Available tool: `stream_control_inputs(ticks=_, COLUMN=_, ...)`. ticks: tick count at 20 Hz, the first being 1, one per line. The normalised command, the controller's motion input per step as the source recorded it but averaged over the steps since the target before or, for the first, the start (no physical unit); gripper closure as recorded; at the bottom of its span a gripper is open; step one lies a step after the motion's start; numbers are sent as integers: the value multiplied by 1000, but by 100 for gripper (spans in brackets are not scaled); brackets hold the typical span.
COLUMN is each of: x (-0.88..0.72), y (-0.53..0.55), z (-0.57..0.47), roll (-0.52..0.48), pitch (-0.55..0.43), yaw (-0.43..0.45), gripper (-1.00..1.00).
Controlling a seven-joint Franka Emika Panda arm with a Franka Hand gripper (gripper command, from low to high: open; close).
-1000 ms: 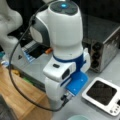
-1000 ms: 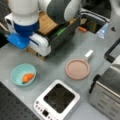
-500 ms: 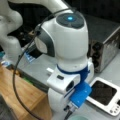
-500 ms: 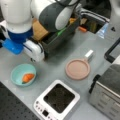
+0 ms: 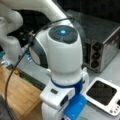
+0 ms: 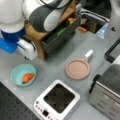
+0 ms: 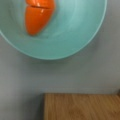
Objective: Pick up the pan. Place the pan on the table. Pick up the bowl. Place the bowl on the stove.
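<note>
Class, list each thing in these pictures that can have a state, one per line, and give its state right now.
pan: resting on the table, off the stove, nothing in it.
bowl: on the table, holds an orange carrot piece, not gripped.
stove: nothing on its black centre.
toaster oven: door closed.
gripper: fingers open; wrist view looks down at the bowl.

A steel toaster oven (image 5: 103, 47) stands near a wooden block (image 6: 35, 35).

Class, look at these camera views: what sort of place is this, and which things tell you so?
Probably a robot lab's mock kitchen on a grey table: a small stove, a steel toaster oven, a pan and a teal bowl holding a toy carrot. The gripper itself is in view.
</note>
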Motion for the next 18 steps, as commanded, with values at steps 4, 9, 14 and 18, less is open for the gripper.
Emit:
stream_control_inputs(ticks=4, x=376, y=-345, z=73, roll=329, pitch=74, yaw=58, gripper=-100)
stream_control_inputs(ticks=9, x=353, y=-266, z=91, roll=293, pitch=88, yaw=54, gripper=-100)
stream_control_inputs(ticks=14, x=355, y=-246, z=30, roll=255, pitch=68, yaw=70, gripper=-100)
stream_control_inputs(ticks=18, x=362, y=-245, z=-34, roll=205, pitch=44, yaw=76, gripper=-100)
